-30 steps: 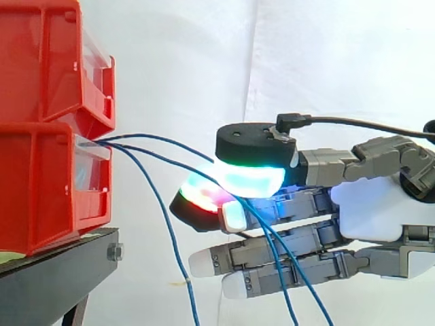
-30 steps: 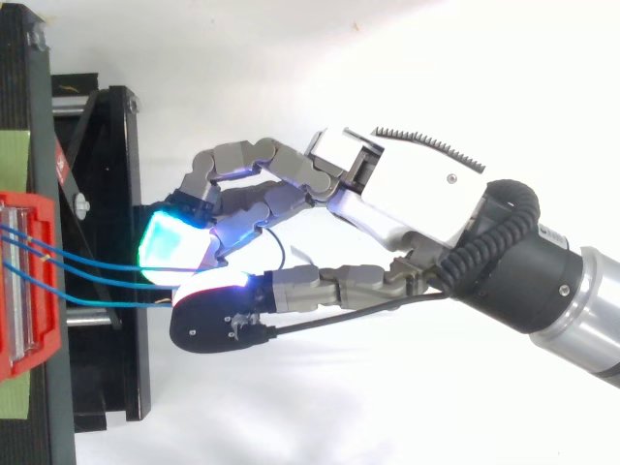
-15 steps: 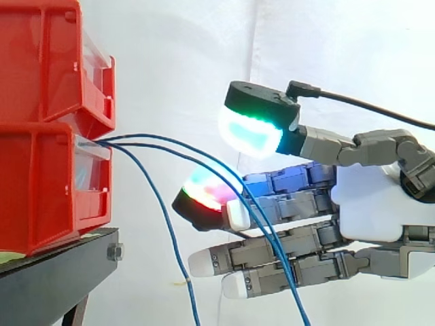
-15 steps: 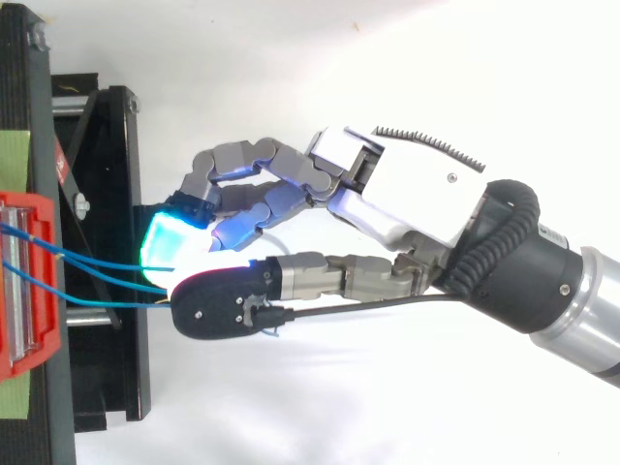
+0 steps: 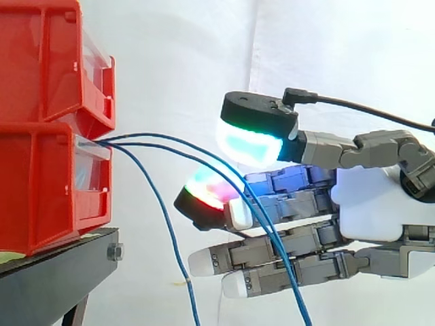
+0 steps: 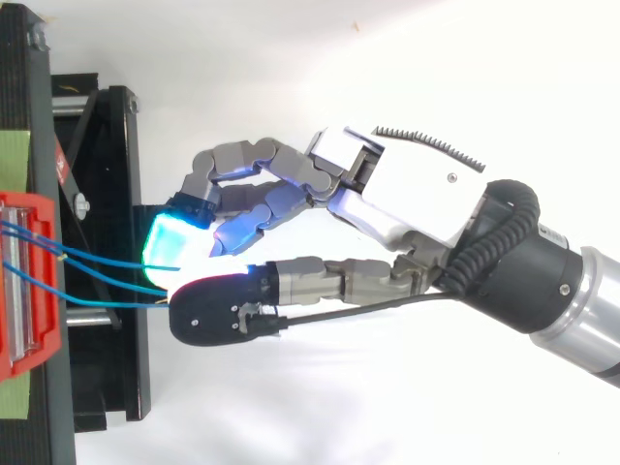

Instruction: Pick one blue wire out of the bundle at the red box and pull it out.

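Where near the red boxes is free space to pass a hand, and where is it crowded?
Free: above the blue wires, between the upper red box and the hand, before the white curtain. Partly free: under the wires, between the black stand and the hand; one wire hangs there. Crowded: at the lower red box, where the wires come out.

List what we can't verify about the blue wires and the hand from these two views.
1. Where the blue wires end inside the red box: in the side view the box front hides it, and in the top view the left edge cuts them off.
2. The wires' free ends: cut off by the bottom edge in the side view.
3. The wires' path past the pads: covered by the hand in the top view.
4. Wire-to-pad contact: the pad glow washes it out in the side view.
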Robot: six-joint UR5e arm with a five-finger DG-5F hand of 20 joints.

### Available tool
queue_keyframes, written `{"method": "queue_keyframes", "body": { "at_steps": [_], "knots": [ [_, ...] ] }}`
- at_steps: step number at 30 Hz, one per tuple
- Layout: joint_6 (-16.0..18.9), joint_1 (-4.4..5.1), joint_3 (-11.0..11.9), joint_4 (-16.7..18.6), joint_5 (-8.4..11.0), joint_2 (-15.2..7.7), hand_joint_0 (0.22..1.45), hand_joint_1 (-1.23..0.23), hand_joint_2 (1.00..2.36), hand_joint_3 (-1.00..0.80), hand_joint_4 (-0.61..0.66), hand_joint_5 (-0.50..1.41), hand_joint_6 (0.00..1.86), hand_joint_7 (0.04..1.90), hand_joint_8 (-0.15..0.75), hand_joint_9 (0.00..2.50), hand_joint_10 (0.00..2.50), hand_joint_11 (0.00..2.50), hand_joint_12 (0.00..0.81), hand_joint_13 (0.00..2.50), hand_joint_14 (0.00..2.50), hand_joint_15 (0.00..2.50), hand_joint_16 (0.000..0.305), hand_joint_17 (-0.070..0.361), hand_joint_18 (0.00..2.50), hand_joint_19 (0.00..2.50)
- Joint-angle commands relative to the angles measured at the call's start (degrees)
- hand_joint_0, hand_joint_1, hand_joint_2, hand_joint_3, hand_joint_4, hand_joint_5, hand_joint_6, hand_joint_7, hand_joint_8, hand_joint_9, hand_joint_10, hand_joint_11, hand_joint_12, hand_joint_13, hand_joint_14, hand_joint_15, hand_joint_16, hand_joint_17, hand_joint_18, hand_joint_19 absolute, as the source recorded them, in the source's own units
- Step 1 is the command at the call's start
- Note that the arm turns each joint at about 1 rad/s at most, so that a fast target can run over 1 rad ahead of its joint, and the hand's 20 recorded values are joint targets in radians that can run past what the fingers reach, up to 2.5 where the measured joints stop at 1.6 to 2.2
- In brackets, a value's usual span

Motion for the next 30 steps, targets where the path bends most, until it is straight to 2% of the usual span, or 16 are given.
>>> {"method": "queue_keyframes", "body": {
  "at_steps": [1, 11, 19, 30],
  "knots": [
    [0.35, 0.00, 0.00, 0.00, 0.18, -0.02, 0.60, -0.74, 1.01, -0.34, 0.18, -0.16, 0.83, 1.10, 0.236, 1.01, 0.03, 0.85, 0.344, 0.57, 0.02, 0.37, 0.049, 0.110, 0.49, 0.40],
    [2.11, 0.00, 0.00, 0.00, 0.26, -0.02, 0.60, -0.75, 1.02, -0.23, 0.14, -0.16, 0.87, 1.10, 0.238, 1.04, 0.03, 0.89, 0.343, 0.58, 0.02, 0.38, 0.049, 0.109, 0.51, 0.41],
    [2.20, 0.00, 0.00, -0.62, 0.26, -0.02, 0.59, -0.75, 1.02, -0.13, 0.11, -0.15, 0.88, 1.12, 0.262, 1.08, 0.03, 0.89, 0.361, 0.61, 0.02, 0.38, 0.052, 0.117, 0.54, 0.39],
    [2.11, 0.00, 0.00, -0.97, -0.26, -0.10, 0.60, -0.80, 1.02, -0.10, 0.07, -0.14, 0.88, 1.19, 0.263, 1.11, 0.03, 1.00, 0.371, 0.59, 0.02, 0.39, 0.053, 0.120, 0.55, 0.37]
  ]
}}
